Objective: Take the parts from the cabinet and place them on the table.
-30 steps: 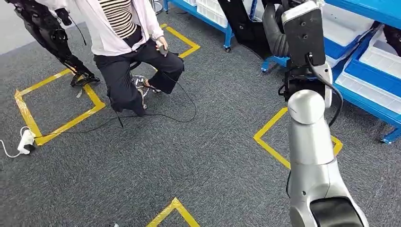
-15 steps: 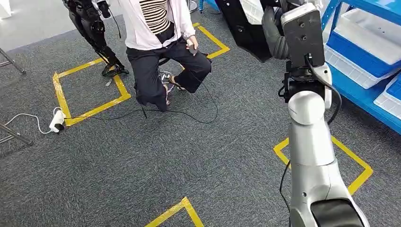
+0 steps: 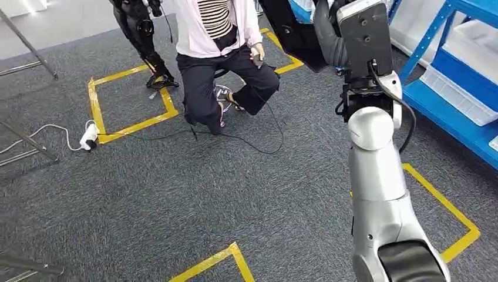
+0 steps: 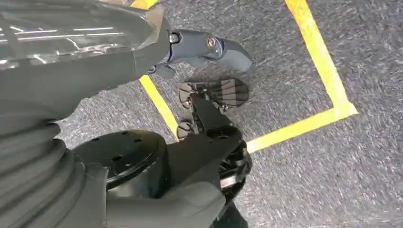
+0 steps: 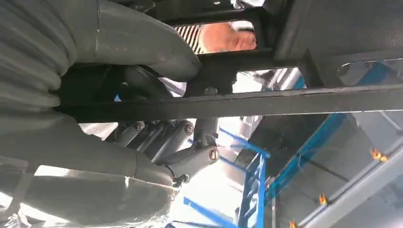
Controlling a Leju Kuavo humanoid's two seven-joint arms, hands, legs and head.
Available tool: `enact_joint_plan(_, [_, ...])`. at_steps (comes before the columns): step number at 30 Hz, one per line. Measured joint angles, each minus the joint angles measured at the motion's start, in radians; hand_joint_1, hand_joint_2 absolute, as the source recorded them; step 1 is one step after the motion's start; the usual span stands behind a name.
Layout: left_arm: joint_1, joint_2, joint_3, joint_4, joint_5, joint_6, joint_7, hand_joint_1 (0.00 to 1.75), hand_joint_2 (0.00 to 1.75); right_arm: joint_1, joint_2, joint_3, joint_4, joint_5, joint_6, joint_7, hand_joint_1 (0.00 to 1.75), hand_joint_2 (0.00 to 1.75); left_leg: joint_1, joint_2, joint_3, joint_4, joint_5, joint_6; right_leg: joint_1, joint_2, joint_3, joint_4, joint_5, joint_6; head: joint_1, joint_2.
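right hand [image 5: 157,137] grips the black part [image 5: 266,99]

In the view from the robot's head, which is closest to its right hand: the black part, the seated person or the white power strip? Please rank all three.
From the right hand, at the top of the head view:
1. black part: gripped by the hand itself, just to its left.
2. seated person: further left, on a stool.
3. white power strip: on the carpet, far left.
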Motion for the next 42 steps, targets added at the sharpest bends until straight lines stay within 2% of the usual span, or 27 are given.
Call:
enact_joint_plan(2, [0.001,0.001,0.0,0.0,0.0,0.002,-0.001,0.0,1.75,-0.002,0.009,0.002,0.0,0.005,0.0,0.008,1.75,1.75,0.0,-0.018,0.009,-0.023,0.012,0.011,0.006,-0.015,0.009,-0.012,0.0,0.007,0.0,0.0])
enact_joint_plan(3, [0.002,-0.002,0.0,0.0,-0.001,0.004,-0.002,0.0,1.75,-0.002,0.01,0.002,0.0,0.009,0.0,0.01,1.75,1.75,0.011,-0.024,0.023,-0.041,0.023,0.01,0.002,0.012,-0.004,0.007,-0.014,0.008,0.003,0.0])
enact_joint_plan(5, [-0.001,-0.002,0.0,0.0,-0.002,0.007,-0.002,0.0,1.75,-0.004,0.009,0.003,0.0,0.013,0.0,0.011,1.75,1.75,0.015,-0.042,0.026,-0.05,0.03,0.019,-0.002,0.066,-0.058,0.136,-0.073,-0.001,0.007,0.0])
enact_joint_plan(7, [-0.002,-0.003,0.0,0.0,-0.003,0.007,-0.002,0.0,1.75,0.0,0.007,0.005,0.003,0.017,0.001,0.012,1.75,1.75,0.016,-0.065,0.025,-0.049,0.03,0.019,-0.006,0.075,-0.128,0.281,-0.123,0.001,0.009,0.0])
enact_joint_plan(8, [-0.002,-0.003,0.0,0.0,-0.004,0.007,-0.002,0.0,1.75,0.003,0.007,0.006,0.005,0.018,0.001,0.013,1.75,1.75,0.017,-0.078,0.025,-0.049,0.03,0.018,-0.008,0.076,-0.143,0.306,-0.123,0.009,0.009,0.0])
enact_joint_plan(9, [0.0,-0.003,0.0,0.0,-0.004,0.007,-0.002,0.0,1.75,0.005,0.005,0.006,0.005,0.018,0.001,0.015,1.75,1.75,0.019,-0.09,0.025,-0.048,0.03,0.016,-0.011,0.076,-0.132,0.276,-0.105,0.02,0.011,0.0])
enact_joint_plan(11, [0.0,-0.005,0.0,0.0,-0.005,0.007,-0.002,0.0,1.75,0.004,0.005,0.006,0.005,0.018,0.001,0.016,1.75,1.75,0.026,-0.115,0.025,-0.037,0.024,0.007,-0.022,0.084,-0.052,0.103,-0.024,0.048,0.012,0.0])
enact_joint_plan(12, [0.0,-0.005,0.0,0.0,-0.005,0.008,-0.002,0.0,1.75,0.003,0.005,0.007,0.005,0.018,0.001,0.016,1.75,1.75,0.028,-0.124,0.022,-0.027,0.019,-0.001,-0.033,0.111,-0.015,0.02,0.009,0.059,0.013,0.0])
enact_joint_plan(13, [0.0,-0.003,0.0,0.0,-0.005,0.008,-0.002,0.0,1.75,0.003,0.004,0.007,0.006,0.018,0.001,0.016,1.75,1.75,0.023,-0.134,0.011,-0.015,0.013,-0.011,-0.03,0.137,-0.006,0.006,0.003,0.054,0.014,0.0])
enact_joint_plan(14, [0.0,-0.003,0.0,0.0,-0.005,0.009,-0.001,0.0,1.75,0.002,0.006,0.009,0.006,0.018,0.002,0.016,1.75,1.75,0.023,-0.139,0.003,-0.01,0.014,-0.014,-0.029,0.122,-0.009,0.006,0.007,0.041,0.013,0.0])
enact_joint_plan(17, [0.005,-0.003,0.0,0.0,-0.007,0.011,0.003,0.0,1.75,0.004,0.01,0.01,0.007,0.026,0.003,0.019,1.75,1.75,0.03,-0.154,-0.004,-0.013,0.021,-0.027,-0.025,0.106,-0.012,0.007,0.011,0.023,0.012,0.0])
enact_joint_plan(19, [0.004,-0.003,0.0,0.0,-0.011,0.012,0.005,0.0,1.75,0.001,0.018,0.01,0.007,0.032,0.008,0.019,1.75,1.75,0.026,-0.081,-0.029,0.039,-0.015,-0.036,-0.029,0.093,-0.01,0.003,0.014,0.016,0.003,0.0])
enact_joint_plan(20, [0.001,-0.003,0.0,0.0,-0.013,0.012,0.005,0.0,1.75,-0.002,0.018,0.01,0.007,0.035,0.01,0.019,1.75,1.75,0.029,-0.06,-0.062,0.11,-0.052,-0.041,-0.024,0.085,-0.009,0.003,0.013,0.003,-0.001,0.0])
enact_joint_plan(22, [-0.001,-0.004,0.0,0.0,-0.017,0.011,0.007,0.0,1.75,-0.002,0.017,0.01,0.007,0.037,0.014,0.02,1.75,1.75,0.031,-0.046,-0.145,0.273,-0.116,-0.043,-0.017,0.066,-0.008,0.004,0.009,-0.002,-0.001,0.0])
enact_joint_plan(23, [-0.001,-0.005,0.0,0.0,-0.02,0.01,0.009,0.0,1.75,-0.001,0.017,0.01,0.007,0.039,0.014,0.021,1.75,1.75,0.031,-0.047,-0.165,0.306,-0.117,-0.041,-0.014,0.058,-0.008,0.004,0.008,-0.004,-0.002,0.0])
enact_joint_plan(24, [-0.001,-0.005,0.0,0.0,-0.023,0.01,0.01,0.0,1.75,-0.001,0.017,0.01,0.007,0.039,0.014,0.023,1.75,1.75,0.03,-0.047,-0.161,0.293,-0.1,-0.037,-0.011,0.05,-0.007,0.004,0.007,-0.005,-0.001,0.0])
enact_joint_plan(26, [-0.001,-0.004,0.0,0.0,-0.023,0.01,0.011,0.0,1.75,-0.002,0.018,0.009,0.007,0.039,0.014,0.022,1.75,1.75,0.024,-0.042,-0.084,0.143,-0.02,-0.019,-0.004,0.033,-0.002,0.003,0.003,-0.01,-0.001,0.0])
enact_joint_plan(27, [-0.002,-0.003,0.0,0.0,-0.023,0.01,0.011,0.0,1.75,-0.003,0.018,0.009,0.007,0.039,0.014,0.022,1.75,1.75,0.015,-0.018,-0.03,0.049,0.017,-0.005,-0.003,0.026,0.002,0.003,0.002,-0.012,-0.001,0.0])
enact_joint_plan(28, [-0.005,-0.002,0.0,0.0,-0.023,0.01,0.011,0.0,1.75,-0.003,0.017,0.009,0.007,0.039,0.014,0.022,1.75,1.75,-0.002,0.031,-0.003,0.002,0.006,0.006,-0.001,0.02,0.004,0.003,0.0,-0.011,0.0,0.0])
enact_joint_plan(32, [-0.009,-0.001,-0.001,0.0,-0.026,0.009,0.013,0.0,1.75,-0.002,0.014,0.005,0.006,0.048,0.014,0.027,1.75,1.75,-0.01,-0.008,-0.006,-0.013,0.015,0.017,0.003,-0.011,0.007,-0.007,-0.003,-0.003,-0.002,0.0])
enact_joint_plan(33, [-0.009,-0.003,-0.001,0.0,-0.026,0.009,0.013,0.0,1.75,-0.001,0.014,0.004,0.002,0.049,0.014,0.028,1.75,1.75,0.008,-0.016,0.01,-0.036,0.029,0.02,0.006,0.0,-0.004,0.001,-0.012,0.001,0.001,0.0])
enact_joint_plan(35, [-0.013,-0.005,-0.001,0.0,-0.031,0.009,0.015,0.0,1.75,-0.002,0.005,-0.001,0.0,0.051,0.016,0.028,1.75,1.75,0.005,-0.031,0.017,-0.046,0.036,0.026,-0.001,0.063,-0.038,0.09,-0.051,-0.001,0.001,0.0])
enact_joint_plan(37, [-0.019,-0.006,-0.001,0.0,-0.035,0.009,0.016,0.0,1.75,0.003,-0.004,-0.003,0.0,0.052,0.017,0.029,1.75,1.75,0.008,-0.056,0.016,-0.046,0.036,0.026,-0.007,0.077,-0.121,0.254,-0.111,-0.002,0.007,0.0])
enact_joint_plan(38, [-0.019,-0.007,-0.002,0.0,-0.037,0.009,0.016,0.0,1.75,0.007,-0.007,-0.003,0.0,0.054,0.018,0.03,1.75,1.75,0.009,-0.067,0.016,-0.045,0.036,0.026,-0.011,0.078,-0.147,0.3,-0.12,0.005,0.007,0.0])
enact_joint_plan(39, [-0.019,-0.007,-0.002,0.0,-0.039,0.009,0.018,0.0,1.75,0.012,-0.012,-0.005,0.0,0.054,0.018,0.032,1.75,1.75,0.011,-0.079,0.016,-0.044,0.036,0.025,-0.014,0.078,-0.153,0.302,-0.111,0.015,0.008,0.0])
enact_joint_plan(40, [-0.018,-0.008,-0.003,0.0,-0.044,0.009,0.021,0.0,1.75,0.013,-0.015,-0.008,0.0,0.055,0.018,0.032,1.75,1.75,0.015,-0.093,0.016,-0.04,0.034,0.021,-0.02,0.078,-0.13,0.242,-0.077,0.033,0.007,0.0])
enact_joint_plan(42, [-0.019,-0.01,-0.006,0.0,-0.045,0.009,0.023,0.0,1.75,0.013,-0.019,-0.011,-0.004,0.056,0.018,0.032,1.75,1.75,0.024,-0.116,0.012,-0.02,0.024,0.006,-0.036,0.096,-0.048,0.065,0.003,0.065,0.008,0.0])
